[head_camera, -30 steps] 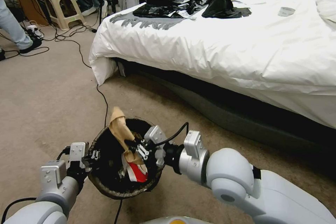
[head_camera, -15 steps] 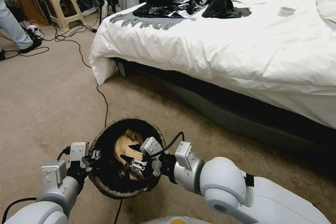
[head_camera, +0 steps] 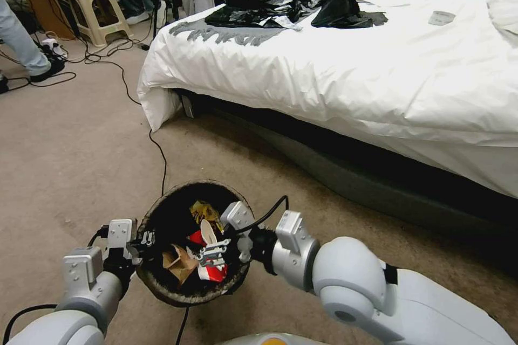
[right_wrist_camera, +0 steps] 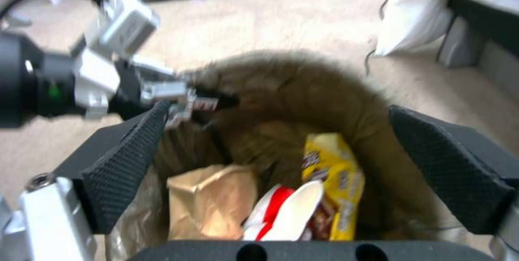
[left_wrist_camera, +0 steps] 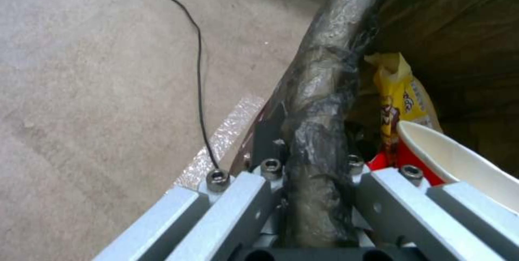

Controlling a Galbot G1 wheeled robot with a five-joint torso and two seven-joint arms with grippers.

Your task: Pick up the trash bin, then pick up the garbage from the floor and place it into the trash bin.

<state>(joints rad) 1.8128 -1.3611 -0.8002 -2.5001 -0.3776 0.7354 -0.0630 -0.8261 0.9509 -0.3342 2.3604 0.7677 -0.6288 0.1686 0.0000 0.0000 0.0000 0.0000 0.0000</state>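
The trash bin (head_camera: pixel 162 210), lined with a dark bag, hangs just above the carpet in front of me. My left gripper (head_camera: pixel 143 239) is shut on the bin's rim (left_wrist_camera: pixel 319 131), one finger inside and one outside. Over the bin's mouth my right gripper (head_camera: pixel 209 255) stands open, its black pads (right_wrist_camera: pixel 121 172) wide apart with nothing between them. Inside the bin lies garbage: a crumpled brown paper bag (head_camera: pixel 177 263) (right_wrist_camera: pixel 211 200), a red-white cup (head_camera: pixel 205 234) (right_wrist_camera: pixel 286 212) (left_wrist_camera: pixel 460 159) and a yellow snack wrapper (head_camera: pixel 202 209) (right_wrist_camera: pixel 332 180) (left_wrist_camera: pixel 400 95).
A bed with a white duvet (head_camera: pixel 350 75) and a dark base fills the right side. A black cable (head_camera: pixel 162 164) runs across the carpet to the bin. A plastic stool (head_camera: pixel 100 13), tangled cords and a person's legs stand at the far left.
My right gripper carried the brown paper bag down into the bin and let it go. The bag now lies inside and the gripper is open above it. The left arm has not moved.
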